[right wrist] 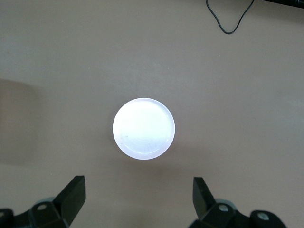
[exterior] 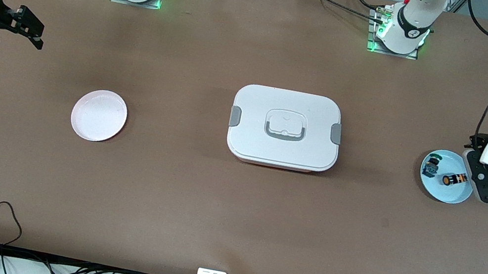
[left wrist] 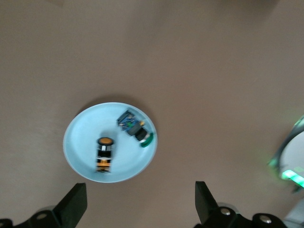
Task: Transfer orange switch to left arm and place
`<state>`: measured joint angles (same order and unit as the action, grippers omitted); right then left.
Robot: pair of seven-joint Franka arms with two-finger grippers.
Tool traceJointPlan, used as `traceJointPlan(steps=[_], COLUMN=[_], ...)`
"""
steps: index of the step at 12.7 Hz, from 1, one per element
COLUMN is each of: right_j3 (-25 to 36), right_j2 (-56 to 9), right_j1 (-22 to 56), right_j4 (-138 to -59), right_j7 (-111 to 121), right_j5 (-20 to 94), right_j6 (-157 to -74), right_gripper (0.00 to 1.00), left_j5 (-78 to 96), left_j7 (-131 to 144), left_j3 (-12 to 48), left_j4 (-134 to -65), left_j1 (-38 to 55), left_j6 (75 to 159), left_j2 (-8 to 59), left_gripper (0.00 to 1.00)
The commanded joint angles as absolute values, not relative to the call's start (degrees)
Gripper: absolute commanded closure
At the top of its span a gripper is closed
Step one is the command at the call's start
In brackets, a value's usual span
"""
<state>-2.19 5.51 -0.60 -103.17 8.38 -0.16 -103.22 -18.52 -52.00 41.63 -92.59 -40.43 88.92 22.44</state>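
The orange switch [exterior: 454,179] [left wrist: 105,153] lies on its side in a light blue plate [exterior: 440,189] [left wrist: 80,142] at the left arm's end of the table. My left gripper [exterior: 479,173] [left wrist: 141,204] hangs open over that plate's edge, beside the switch, with nothing between its fingers. The white box [exterior: 285,126] with grey latches sits shut in the middle of the table. My right gripper [exterior: 17,39] [right wrist: 139,202] is open and empty, up in the air at the right arm's end of the table. In the right wrist view the white plate [right wrist: 144,128] is below it.
A blue-green and black switch [exterior: 430,166] [left wrist: 135,128] shares the blue plate. The empty white plate [exterior: 98,115] lies between the box and the right arm's end. Cables [exterior: 1,219] run along the table edge nearest the front camera.
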Motion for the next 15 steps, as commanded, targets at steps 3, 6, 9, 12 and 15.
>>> traceJointPlan(steps=[3, 6, 9, 12, 15], right_j3=[-2.37, -2.37, -2.37, -2.37, -2.37], right_j2=[4.92, 4.92, 4.92, 4.92, 4.83], right_j1=[-0.97, -0.97, -0.97, -0.97, -0.97], right_j4=[-101.95, -101.95, -101.95, -101.95, -101.95], right_j7=[12.92, 12.83, 12.83, 12.74, 12.74], right_j5=[-1.05, -1.14, -1.76, -1.76, -1.76], right_j6=[-102.66, -102.66, -102.66, -102.57, -102.57], right_gripper=[0.00, 0.00, 0.00, 0.00, 0.00], left_j5=[-15.75, -13.80, -14.06, -6.45, -0.82], left_j7=[-26.68, -17.52, -3.74, 9.03, 9.84], left_j3=[49.39, 49.48, 47.91, 32.35, 10.94], left_j4=[-79.91, -74.03, -70.05, -72.41, -82.40], left_j1=[-37.80, -36.22, -33.85, -23.62, -7.59], left_j6=[77.62, 73.59, 72.51, 75.48, 85.84], left_j2=[22.94, 22.94, 22.86, 17.34, 10.22], left_gripper=[0.00, 0.00, 0.00, 0.00, 0.00])
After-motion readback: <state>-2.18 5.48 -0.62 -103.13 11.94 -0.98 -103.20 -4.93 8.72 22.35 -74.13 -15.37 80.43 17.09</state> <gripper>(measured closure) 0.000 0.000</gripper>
